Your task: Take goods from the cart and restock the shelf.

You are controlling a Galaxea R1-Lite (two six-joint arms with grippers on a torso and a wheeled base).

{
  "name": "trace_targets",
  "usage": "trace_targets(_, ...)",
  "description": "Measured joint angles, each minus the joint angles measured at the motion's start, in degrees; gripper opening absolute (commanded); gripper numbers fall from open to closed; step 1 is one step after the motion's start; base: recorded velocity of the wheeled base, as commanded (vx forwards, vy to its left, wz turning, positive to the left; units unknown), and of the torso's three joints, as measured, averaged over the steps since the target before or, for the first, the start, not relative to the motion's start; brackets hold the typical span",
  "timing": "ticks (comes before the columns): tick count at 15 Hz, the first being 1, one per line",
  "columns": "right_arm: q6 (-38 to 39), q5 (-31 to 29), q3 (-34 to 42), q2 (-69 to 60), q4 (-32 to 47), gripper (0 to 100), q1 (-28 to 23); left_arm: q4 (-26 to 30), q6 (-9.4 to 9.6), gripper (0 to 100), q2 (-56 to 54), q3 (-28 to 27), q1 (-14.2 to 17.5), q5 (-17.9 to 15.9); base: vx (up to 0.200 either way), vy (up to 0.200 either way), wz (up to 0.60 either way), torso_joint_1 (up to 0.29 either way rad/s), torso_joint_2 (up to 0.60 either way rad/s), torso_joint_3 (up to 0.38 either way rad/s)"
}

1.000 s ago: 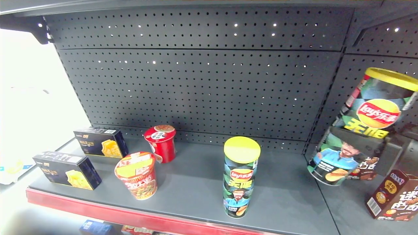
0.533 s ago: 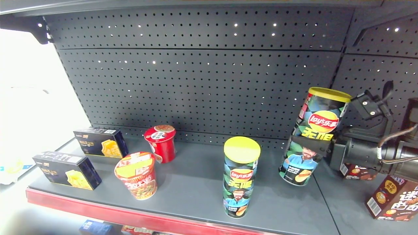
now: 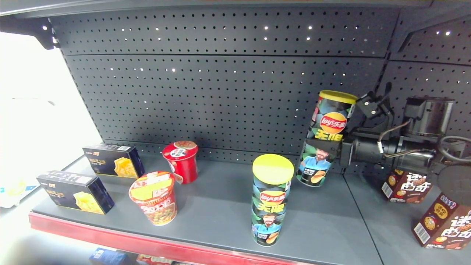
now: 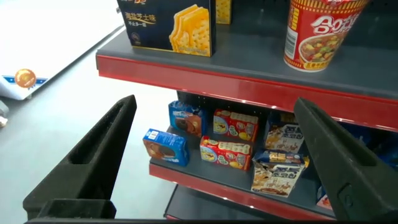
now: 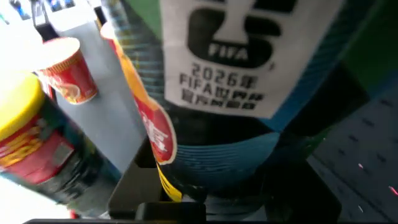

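Chip canister (image 3: 332, 114), tilted over the shelf (image 3: 220, 209) at 2 o'clock from a standing canister (image 3: 272, 198), clenched in right gripper (image 3: 323, 146) jaws; left gripper (image 4: 214, 109) jaws released.

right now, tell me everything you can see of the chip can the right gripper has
The chip can is a tall tube with a yellow lid. Its wrap is printed in green, black and blue, with a red-and-yellow logo and a cartoon man. It looks like printed card. The right gripper is shut on its middle and holds it slightly tilted, lid toward the robot's right. It is near the back panel, behind the matching can standing on the shelf. Whether its base touches the shelf is unclear.
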Motion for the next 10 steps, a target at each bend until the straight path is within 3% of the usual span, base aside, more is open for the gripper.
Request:
trace_targets(6, -2.63, 3.43, -6.79, 8.90, -0.82, 0, 2.73, 0.00, 0.00, 100, 0.02, 0.00, -0.05, -0.02, 0.000, 0.000, 0.00, 0.000, 0.00, 0.000)
trace_targets(10, -4.55, 3.15, -9.11, 14.03, -6.22, 0, 3.84, 0.00, -0.02, 100, 0.02, 0.00, -0.05, -0.02, 0.000, 0.000, 0.00, 0.000, 0.00, 0.000)
